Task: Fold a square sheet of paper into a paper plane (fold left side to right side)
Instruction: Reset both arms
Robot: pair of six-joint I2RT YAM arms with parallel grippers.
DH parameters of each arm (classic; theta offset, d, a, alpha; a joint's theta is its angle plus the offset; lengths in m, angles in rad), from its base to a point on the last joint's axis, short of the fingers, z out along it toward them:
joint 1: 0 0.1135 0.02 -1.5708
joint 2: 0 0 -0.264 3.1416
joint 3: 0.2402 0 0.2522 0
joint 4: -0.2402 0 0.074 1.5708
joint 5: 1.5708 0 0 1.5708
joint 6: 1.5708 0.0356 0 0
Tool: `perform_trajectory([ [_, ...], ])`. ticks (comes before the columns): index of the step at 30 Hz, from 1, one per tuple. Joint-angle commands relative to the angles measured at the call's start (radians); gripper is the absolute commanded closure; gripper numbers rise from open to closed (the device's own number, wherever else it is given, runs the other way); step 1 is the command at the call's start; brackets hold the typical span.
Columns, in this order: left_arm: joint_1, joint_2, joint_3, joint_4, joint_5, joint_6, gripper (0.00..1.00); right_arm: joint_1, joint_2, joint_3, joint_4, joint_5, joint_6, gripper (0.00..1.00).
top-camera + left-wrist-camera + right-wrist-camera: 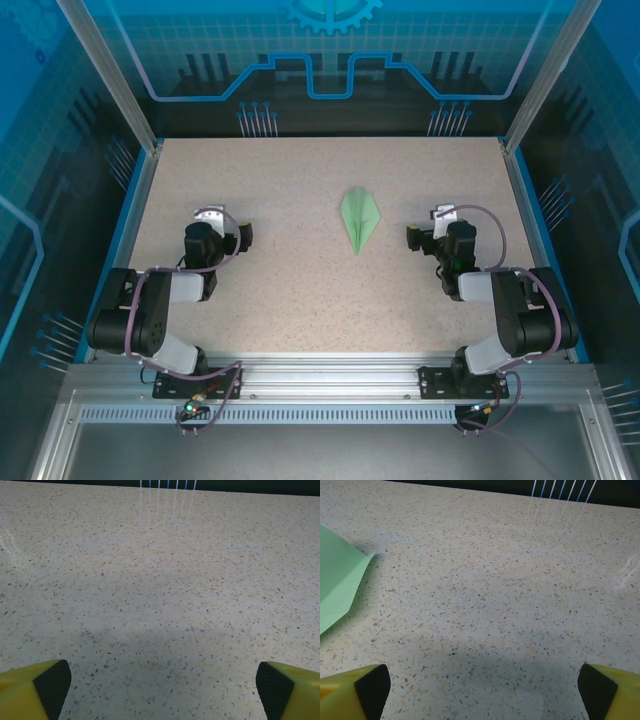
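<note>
The paper plane point(359, 217) lies flat near the table's middle, a slim pale green dart with a centre crease and its tip toward the arms. Its edge point(337, 582) shows at the left of the right wrist view. My left gripper point(247, 236) rests well to the plane's left, open, with bare table between its yellow fingers point(35, 690). My right gripper point(410, 237) sits just right of the plane, apart from it, open and holding nothing, its fingers point(615, 692) at the frame corners.
The speckled table point(300, 290) is bounded by blue walls at the left, right and back. An aluminium rail point(320, 380) carrying both arm bases runs along the near edge.
</note>
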Motion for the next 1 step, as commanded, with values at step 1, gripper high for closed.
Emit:
perform_trajectory([
  [1, 0.005, 0.001, 0.015, -0.001, 0.022, -0.005, 0.01, 0.01, -0.007, 0.022, 0.003, 0.013, -0.002, 0.0],
])
